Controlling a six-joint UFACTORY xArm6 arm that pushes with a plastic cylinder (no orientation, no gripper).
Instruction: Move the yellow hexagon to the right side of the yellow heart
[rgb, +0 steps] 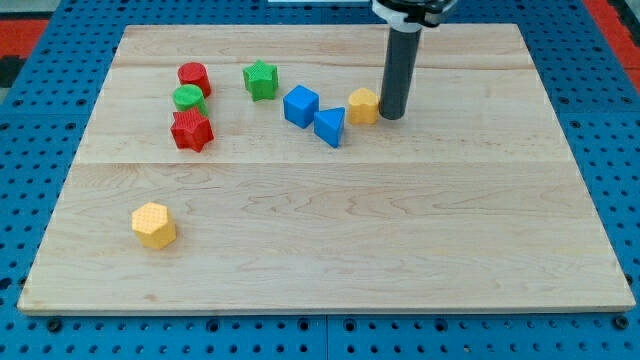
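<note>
The yellow hexagon (153, 224) lies near the board's lower left. The yellow heart (363, 105) lies in the upper middle, just right of the blue triangle (330, 127). My tip (390, 116) stands right beside the yellow heart, on its right side, touching or nearly touching it. The tip is far from the yellow hexagon, up and to the right of it.
A blue cube (300, 105) sits left of the blue triangle. A green star (260, 80), a red cylinder (193, 76), a green cylinder (188, 98) and a red star (191, 130) cluster at upper left. The wooden board (400, 240) rests on a blue pegboard.
</note>
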